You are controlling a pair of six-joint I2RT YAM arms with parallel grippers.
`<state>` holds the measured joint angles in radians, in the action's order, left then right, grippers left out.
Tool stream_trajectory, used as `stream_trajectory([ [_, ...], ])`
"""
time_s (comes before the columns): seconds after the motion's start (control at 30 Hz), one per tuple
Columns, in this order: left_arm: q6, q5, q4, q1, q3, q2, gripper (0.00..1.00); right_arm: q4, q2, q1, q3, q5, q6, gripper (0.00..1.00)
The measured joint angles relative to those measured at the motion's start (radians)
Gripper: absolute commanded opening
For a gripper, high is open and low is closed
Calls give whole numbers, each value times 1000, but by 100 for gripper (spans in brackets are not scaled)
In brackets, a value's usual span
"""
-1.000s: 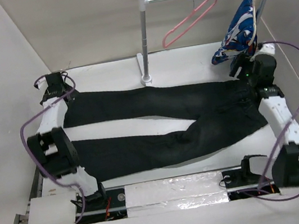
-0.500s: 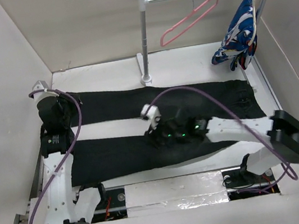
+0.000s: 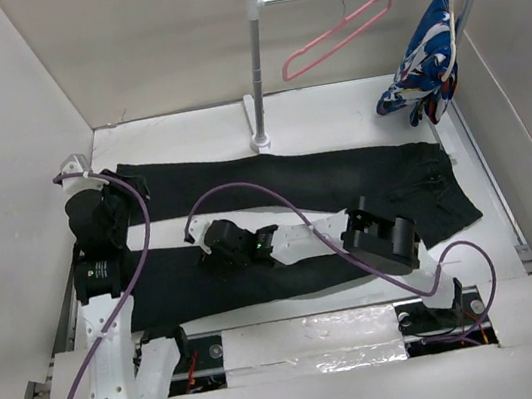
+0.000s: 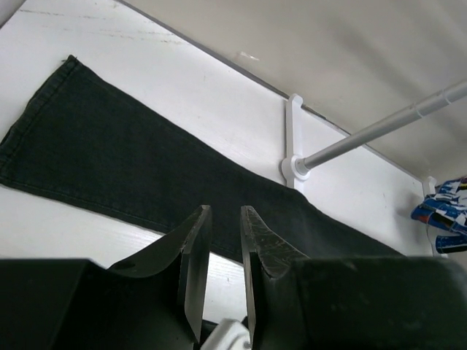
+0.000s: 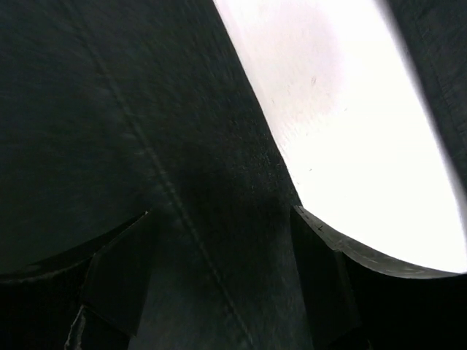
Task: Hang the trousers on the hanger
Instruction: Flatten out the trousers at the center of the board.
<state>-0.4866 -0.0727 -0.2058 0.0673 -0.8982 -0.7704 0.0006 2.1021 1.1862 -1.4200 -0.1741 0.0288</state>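
The black trousers (image 3: 343,172) lie flat on the white table, waist to the right and both legs running left. The pink hanger (image 3: 336,34) hangs by its hook from the rail. My right gripper (image 3: 210,241) reaches far left over the near leg; in the right wrist view it (image 5: 220,215) stands open, low over black fabric (image 5: 109,109) at the leg's edge. My left gripper (image 3: 95,208) is by the hem ends at the left. In its own view its jaws (image 4: 225,219) stand a narrow gap apart with nothing between, facing the far leg (image 4: 109,168).
The white-and-silver rail stand (image 3: 251,70) rises just behind the far leg, its foot (image 4: 293,164) also in the left wrist view. A blue-white-red patterned garment (image 3: 426,58) hangs at the rail's right end. Walls close in left, right and behind.
My right arm swept from the waist at the right across to the near leg at the left. My left arm rose by the hem ends at the left and its jaws narrowed.
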Motion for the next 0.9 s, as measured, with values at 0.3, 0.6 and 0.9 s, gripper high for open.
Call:
stream_trajectory([
  [0.3, 6, -48, 15, 0, 56, 15, 21, -56, 109, 1, -141, -84, -24, 0],
  [0.6, -5, -46, 30, 0, 68, -5, 42, -105, 111, -130, -246, -27, -6, 38],
  [0.9, -124, 70, -60, 0, 169, -21, 49, -96, -142, -195, -50, 21, -9, 70],
])
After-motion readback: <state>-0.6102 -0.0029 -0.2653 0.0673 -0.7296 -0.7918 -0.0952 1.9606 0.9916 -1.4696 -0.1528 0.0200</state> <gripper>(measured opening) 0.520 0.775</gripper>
